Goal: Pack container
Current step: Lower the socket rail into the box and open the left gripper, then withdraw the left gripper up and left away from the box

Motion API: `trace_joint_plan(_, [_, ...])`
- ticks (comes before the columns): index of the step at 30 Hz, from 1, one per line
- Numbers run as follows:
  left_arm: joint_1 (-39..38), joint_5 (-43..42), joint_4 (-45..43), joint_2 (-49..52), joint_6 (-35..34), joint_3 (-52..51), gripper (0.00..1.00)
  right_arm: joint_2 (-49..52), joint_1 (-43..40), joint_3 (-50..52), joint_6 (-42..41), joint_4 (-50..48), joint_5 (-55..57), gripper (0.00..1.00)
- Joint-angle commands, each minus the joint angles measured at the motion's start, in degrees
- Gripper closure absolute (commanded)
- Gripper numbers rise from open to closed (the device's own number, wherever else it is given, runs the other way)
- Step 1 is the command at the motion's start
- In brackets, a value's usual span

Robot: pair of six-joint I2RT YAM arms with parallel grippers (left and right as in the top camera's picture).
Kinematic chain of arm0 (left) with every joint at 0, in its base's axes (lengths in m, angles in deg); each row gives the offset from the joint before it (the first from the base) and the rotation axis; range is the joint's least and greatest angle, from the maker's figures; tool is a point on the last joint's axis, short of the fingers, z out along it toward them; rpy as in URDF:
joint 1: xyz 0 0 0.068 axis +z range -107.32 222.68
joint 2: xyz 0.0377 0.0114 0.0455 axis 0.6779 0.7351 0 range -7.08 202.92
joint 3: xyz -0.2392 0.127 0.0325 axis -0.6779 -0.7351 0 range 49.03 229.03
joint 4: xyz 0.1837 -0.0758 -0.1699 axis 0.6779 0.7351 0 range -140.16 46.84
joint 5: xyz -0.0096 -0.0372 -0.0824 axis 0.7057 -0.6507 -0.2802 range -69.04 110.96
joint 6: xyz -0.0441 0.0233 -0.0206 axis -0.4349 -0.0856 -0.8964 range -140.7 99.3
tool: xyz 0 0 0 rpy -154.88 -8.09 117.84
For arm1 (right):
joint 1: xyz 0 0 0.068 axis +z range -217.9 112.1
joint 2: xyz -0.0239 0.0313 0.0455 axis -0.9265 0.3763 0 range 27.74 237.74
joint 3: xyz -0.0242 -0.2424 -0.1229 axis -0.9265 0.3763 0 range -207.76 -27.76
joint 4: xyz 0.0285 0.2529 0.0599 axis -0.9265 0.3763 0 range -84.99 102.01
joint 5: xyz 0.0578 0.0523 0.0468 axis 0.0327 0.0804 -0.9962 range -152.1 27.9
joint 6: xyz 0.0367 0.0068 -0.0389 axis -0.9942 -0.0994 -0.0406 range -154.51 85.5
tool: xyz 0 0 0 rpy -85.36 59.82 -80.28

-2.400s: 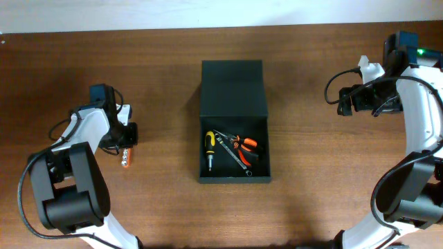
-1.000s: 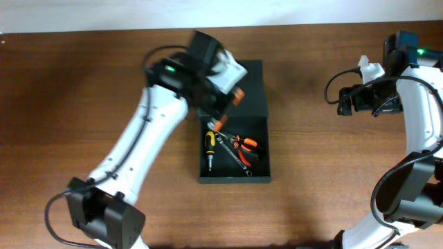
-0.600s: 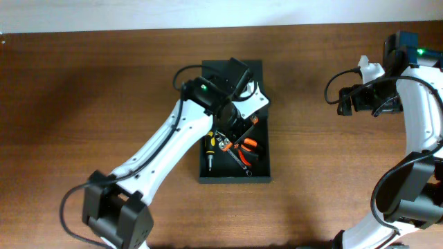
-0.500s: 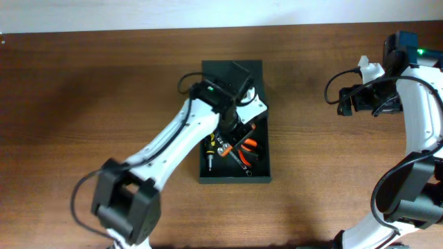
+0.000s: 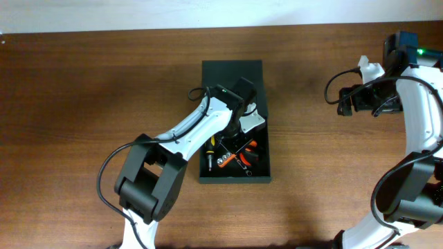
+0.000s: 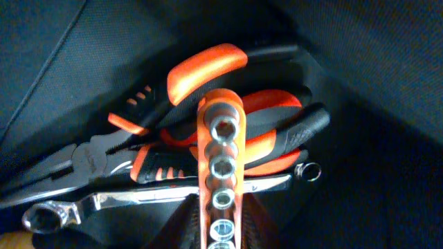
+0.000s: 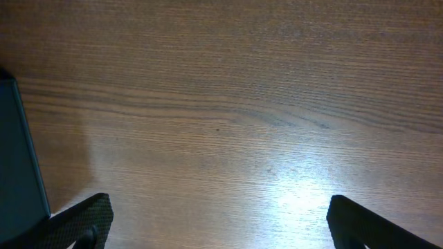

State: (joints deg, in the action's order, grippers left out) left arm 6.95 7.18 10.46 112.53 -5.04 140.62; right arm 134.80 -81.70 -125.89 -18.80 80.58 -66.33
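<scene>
The container [image 5: 232,76] is a dark box in the middle of the table, its flap lid lying open toward the far side. My left gripper [image 5: 233,140] reaches down into it, shut on an orange socket rail [image 6: 223,159] carrying several silver sockets. The rail [image 5: 225,160] hangs just over orange-and-black pliers [image 6: 277,131] and a silver wrench [image 6: 131,202] on the box floor. A yellow-handled screwdriver [image 5: 210,148] lies at the box's left side. My right gripper [image 7: 221,223] is open over bare wood at the right of the table, with nothing between its fingers [image 7: 86,220].
The container's dark corner [image 7: 17,159] shows at the left edge of the right wrist view. The right arm [image 5: 415,104] stands along the table's right edge. Brown wooden tabletop [image 5: 90,90] surrounds the box.
My left arm has swung from the table's left side over to the container and lowered the socket rail into the box above the pliers. The right arm has not moved.
</scene>
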Motion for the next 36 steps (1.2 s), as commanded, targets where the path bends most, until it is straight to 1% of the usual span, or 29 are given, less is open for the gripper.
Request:
trace_joint_plan(1, [-0.13, -1.66, -0.26, 0.83, 0.5, -0.02, 0.73, 0.09, -0.13, 0.0, 0.55, -0.02, -0.72, 0.01])
trace_joint_plan(5, [-0.11, -1.66, -0.15, 0.81, 0.48, 0.42, 0.72, 0.09, -0.13, 0.0, 0.55, -0.02, -0.72, 0.01])
trace_joint_plan(8, [-0.07, -1.66, 0.09, 0.81, 0.48, 2.1, 0.56, 0.09, -0.13, 0.0, 0.52, -0.02, -0.72, 0.01])
trace_joint_plan(9, [0.0, -1.64, 0.74, 0.81, 0.46, 3.98, 0.48, 0.09, -0.13, 0.0, 0.55, -0.02, -0.72, 0.01])
trace_joint_plan(10, [0.0, -1.64, 1.25, 0.81, 0.46, 5.27, 0.46, 0.09, -0.13, 0.0, 0.55, -0.02, -0.72, 0.01])
trace_joint_plan(11, [0.04, -1.62, 2.49, 0.81, 0.46, 7.87, 0.4, 0.09, -0.13, 0.0, 0.55, 0.0, -0.72, 0.01])
trace_joint_plan(12, [0.09, -1.55, 3.63, 0.81, 0.48, 10.16, 0.36, 0.09, -0.13, 0.0, 0.55, -0.02, -0.72, 0.01])
trace_joint_plan(16, [0.5, -1.38, 9.4, 0.81, 0.48, 22.97, 0.18, 0.09, -0.15, 0.0, 0.55, -0.02, -0.72, 0.01])
trace_joint_plan(19, [1.49, -1.14, 14.03, 0.81, 0.39, 35.04, 0.03, 0.09, -0.13, 0.0, 0.55, -0.02, -0.72, 0.01])
trace_joint_plan(20, [2.34, 0.17, 15.76, 0.81, -0.72, 40.59, 0.01, 0.09, -0.13, 0.0, 0.55, -0.02, -0.72, 0.01])
trace_joint_plan(23, [4.94, 4.76, 19.34, 0.81, -3.04, 51.67, 0.01, 0.09, -0.13, 0.0, 0.55, -0.02, -0.72, 0.01])
trace_joint_plan(27, [9.55, 8.52, 25.05, 0.81, -3.21, 61.86, 0.01, 0.09, -0.13, 0.0, 0.55, -0.02, -0.72, 0.01])
trace_joint_plan(29, [12.46, 11.15, 28.79, 0.81, -4.57, 65.33, 0.01, 0.09, -0.13, 0.0, 0.55, -0.02, -0.72, 0.01])
trace_joint_plan(32, [16.41, 14.08, 33.68, 0.79, -7.52, 67.93, 0.01, 0.09, -0.13, 0.0, 0.55, -0.02, -0.72, 0.01])
trace_joint_plan(33, [19.37, 14.25, 36.09, 0.79, -8.81, 68.61, 0.01, 0.09, -0.13, 0.0, 0.55, -0.02, -0.72, 0.01])
trace_joint_plan(35, [22.1, 13.66, 36.06, 0.59, -11.63, 68.52, 0.01, 0.09, -0.13, 0.0, 0.55, -0.02, -0.72, 0.01])
trace_joint_plan(36, [23.1, 13.35, 36.06, 0.5, -11.61, 68.54, 0.01, 0.09, -0.13, 0.0, 0.55, -0.02, -0.72, 0.01])
